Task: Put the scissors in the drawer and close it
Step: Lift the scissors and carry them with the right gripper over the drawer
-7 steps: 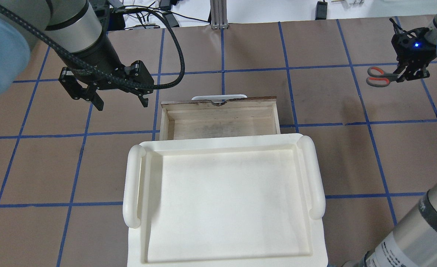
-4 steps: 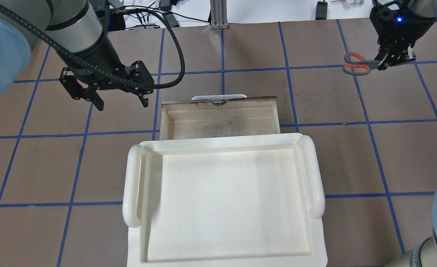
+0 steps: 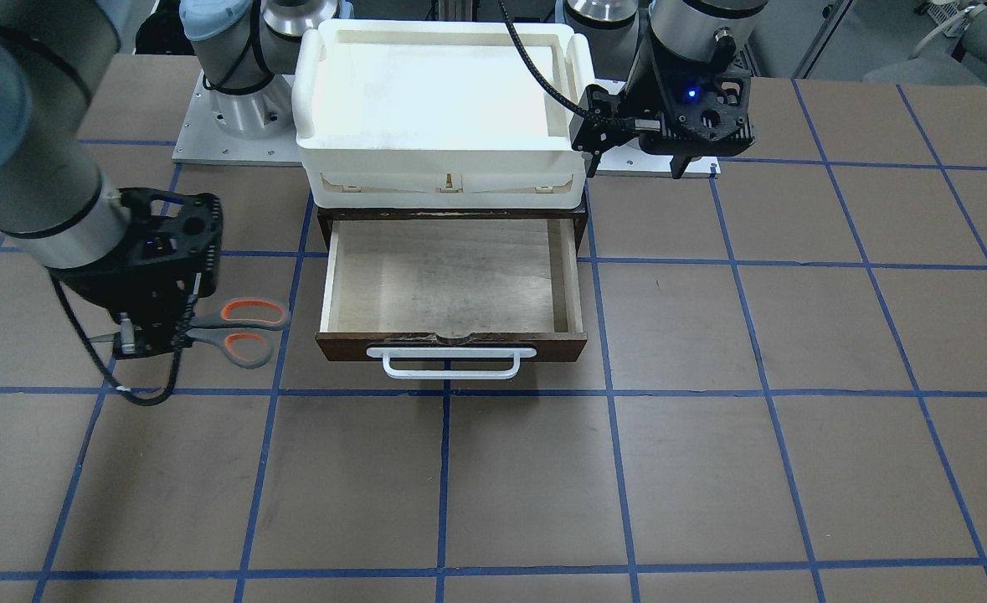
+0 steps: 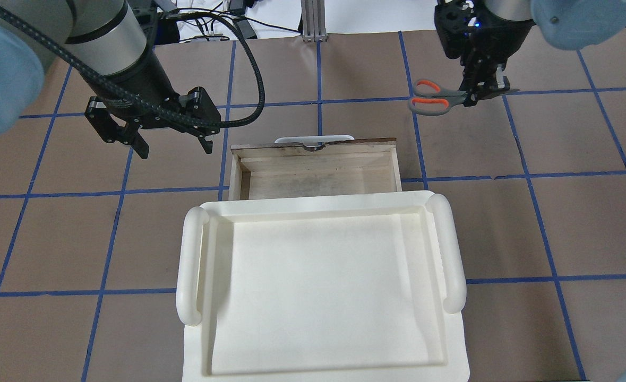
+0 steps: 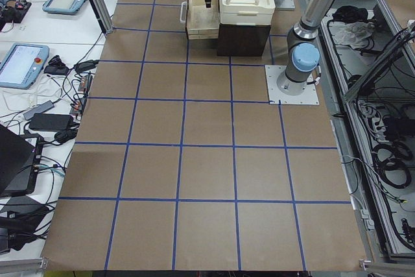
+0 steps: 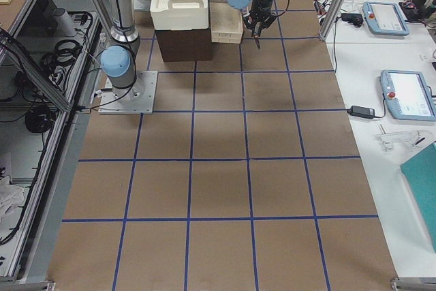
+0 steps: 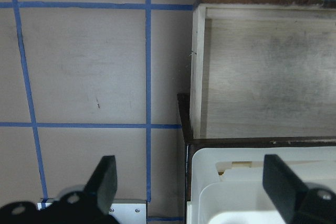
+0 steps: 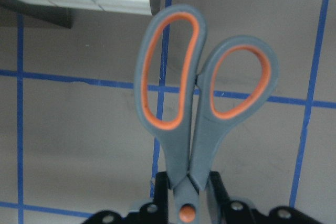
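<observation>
Right gripper [image 4: 482,94] is clamped on the scissors [image 4: 449,97] at the pivot, holding them aloft just off the open drawer [image 4: 318,183] and its front corner; the transfer is underway, and next they likely need swinging over the bare plywood floor, lowering and releasing. Left gripper [image 4: 174,150] hangs spread wide, empty. No readable writing shows

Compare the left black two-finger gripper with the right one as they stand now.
The left black two-finger gripper is open wide; the right black two-finger gripper is shut. The left gripper holds nothing; the right gripper clamps the grey, orange-lined scissors at the pivot. The left gripper hangs to the left of the open plywood drawer, the right gripper past its right front corner. Both are outside the drawer.
</observation>
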Robot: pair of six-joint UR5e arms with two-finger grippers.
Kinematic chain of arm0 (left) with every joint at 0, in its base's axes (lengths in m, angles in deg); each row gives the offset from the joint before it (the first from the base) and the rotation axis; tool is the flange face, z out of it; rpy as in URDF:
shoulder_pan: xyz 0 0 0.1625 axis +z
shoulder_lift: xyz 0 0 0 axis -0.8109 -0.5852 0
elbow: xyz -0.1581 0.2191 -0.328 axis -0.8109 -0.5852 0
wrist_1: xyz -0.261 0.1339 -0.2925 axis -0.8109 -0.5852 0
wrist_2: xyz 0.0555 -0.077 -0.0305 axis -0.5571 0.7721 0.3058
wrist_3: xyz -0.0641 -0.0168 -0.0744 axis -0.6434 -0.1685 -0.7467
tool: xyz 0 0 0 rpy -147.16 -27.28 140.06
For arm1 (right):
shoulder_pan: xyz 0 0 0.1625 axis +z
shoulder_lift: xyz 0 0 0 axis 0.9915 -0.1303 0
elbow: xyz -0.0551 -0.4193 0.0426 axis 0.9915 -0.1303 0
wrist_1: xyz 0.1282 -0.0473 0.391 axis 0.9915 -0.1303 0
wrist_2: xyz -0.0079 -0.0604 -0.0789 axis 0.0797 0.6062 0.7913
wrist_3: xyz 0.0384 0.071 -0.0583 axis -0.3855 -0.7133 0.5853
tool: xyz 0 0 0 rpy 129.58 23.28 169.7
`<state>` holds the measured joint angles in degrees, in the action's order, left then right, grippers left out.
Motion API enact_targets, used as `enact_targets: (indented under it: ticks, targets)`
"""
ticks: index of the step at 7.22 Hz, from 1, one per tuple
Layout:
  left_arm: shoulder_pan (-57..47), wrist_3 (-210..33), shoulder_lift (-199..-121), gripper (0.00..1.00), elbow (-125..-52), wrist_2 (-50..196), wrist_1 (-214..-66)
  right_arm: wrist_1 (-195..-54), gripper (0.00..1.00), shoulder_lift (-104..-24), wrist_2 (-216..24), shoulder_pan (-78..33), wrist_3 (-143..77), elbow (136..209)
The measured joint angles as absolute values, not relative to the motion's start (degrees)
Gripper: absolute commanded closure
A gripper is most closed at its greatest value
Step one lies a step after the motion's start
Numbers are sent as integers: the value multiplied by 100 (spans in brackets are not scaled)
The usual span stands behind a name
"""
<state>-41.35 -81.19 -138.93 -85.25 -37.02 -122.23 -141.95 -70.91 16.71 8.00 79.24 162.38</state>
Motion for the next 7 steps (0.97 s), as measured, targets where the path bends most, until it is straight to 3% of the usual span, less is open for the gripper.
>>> enact_targets:
  ticks: [3, 7]
  targets:
    - [-4135, -8119, -13893, 0, -8525, -3703, -12223, -14208, 100, -7099, 1662, 2140, 6475, 16308]
    - [-4135, -8119, -13893, 0, -8525, -3703, -12223, -14475, 100, -6956, 1381, 2695, 6021, 16590]
